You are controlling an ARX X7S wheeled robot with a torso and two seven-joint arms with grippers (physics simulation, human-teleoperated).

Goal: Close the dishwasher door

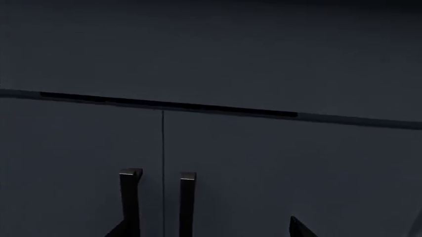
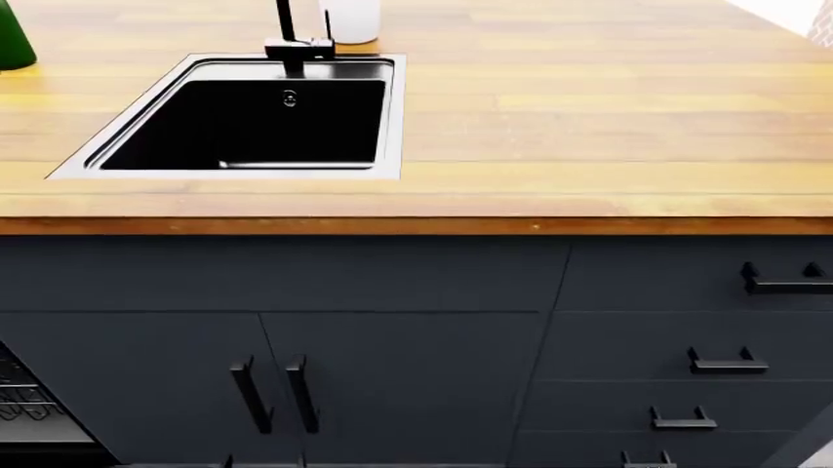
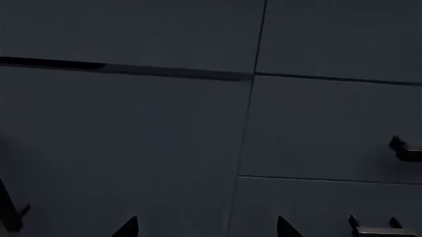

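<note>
- The left end effector [image 1: 207, 229] and the right end effector [image 3: 204, 228] are showing only dark fingertips at the edge of their own wrist views. On each, the tips are standing apart with nothing between them, and both are facing navy cabinet fronts, not touching them.
- In the head view, neither arm is appearing. A pair of navy cabinet doors [image 2: 273, 380] with long black bar handles [image 2: 252, 393] is filling the near foreground, with a stack of navy drawer fronts [image 2: 677, 341] carrying short black handles [image 2: 727, 365] beside it on the right.
- At the lower left corner of the head view, a sliver of wire rack [image 2: 23, 398] inside a black cavity is peeking out, suggesting the dishwasher is sitting open there. The dishwasher door itself is lying out of frame, so its position cannot be told.
- Judged from this, the closing is not yet begun: no end effector is near the door, and the reach and push are all remaining.
- Farther back, a wooden counter [image 2: 586, 117] is carrying a black sink [image 2: 248, 117] with a black faucet [image 2: 297, 39].
- No brand, label or writing is readable anywhere.
</note>
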